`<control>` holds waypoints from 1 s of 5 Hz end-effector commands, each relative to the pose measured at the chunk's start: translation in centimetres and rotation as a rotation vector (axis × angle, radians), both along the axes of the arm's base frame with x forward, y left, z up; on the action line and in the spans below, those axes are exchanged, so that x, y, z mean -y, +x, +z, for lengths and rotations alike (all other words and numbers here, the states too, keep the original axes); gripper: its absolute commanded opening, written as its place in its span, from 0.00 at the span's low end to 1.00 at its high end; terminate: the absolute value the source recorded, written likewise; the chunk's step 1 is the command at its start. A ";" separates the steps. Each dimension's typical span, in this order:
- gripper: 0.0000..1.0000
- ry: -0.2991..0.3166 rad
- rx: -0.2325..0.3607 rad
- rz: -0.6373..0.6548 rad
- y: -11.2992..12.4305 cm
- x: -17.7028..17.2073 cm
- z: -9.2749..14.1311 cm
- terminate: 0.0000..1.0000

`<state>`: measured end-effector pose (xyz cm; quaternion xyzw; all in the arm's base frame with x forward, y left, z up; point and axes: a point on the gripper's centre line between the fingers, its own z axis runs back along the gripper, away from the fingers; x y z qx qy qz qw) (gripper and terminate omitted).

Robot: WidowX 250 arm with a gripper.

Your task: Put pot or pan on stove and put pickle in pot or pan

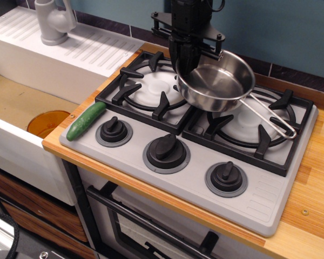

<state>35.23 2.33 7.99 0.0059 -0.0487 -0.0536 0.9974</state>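
Claw (188,69): I am gripping the far-left rim of the pan (216,82), jaws clamped on its edge.
Pan: it is hanging tilted over the seam between the two burners, its wire handle (270,117) reaching out over the right grate; I judge it is not resting flat yet.
Progress: I am partway through step one; setting the pan down is outstanding, and the pickle is untouched.
Pickle (86,121): it is lying at the stove's (259,194) front-left corner, just beside the left knob (114,130), well apart from me.
Surface: the stove is sitting in a wooden counter (313,178).
Room: a white sink with a grey tap (54,20) is sitting to the left, with blue wall behind.
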 end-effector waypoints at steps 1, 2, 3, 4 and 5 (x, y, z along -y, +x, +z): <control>0.00 -0.002 0.103 -0.026 1.3 -4.5 2.5 0.00; 0.00 -0.008 0.116 -0.037 1.9 -6.1 1.7 0.00; 0.00 -0.020 0.129 -0.048 2.2 -7.5 0.9 0.00; 0.00 -0.023 0.130 -0.049 2.4 -7.9 0.4 0.00; 0.00 -0.035 0.126 -0.067 2.7 -8.0 -0.2 0.00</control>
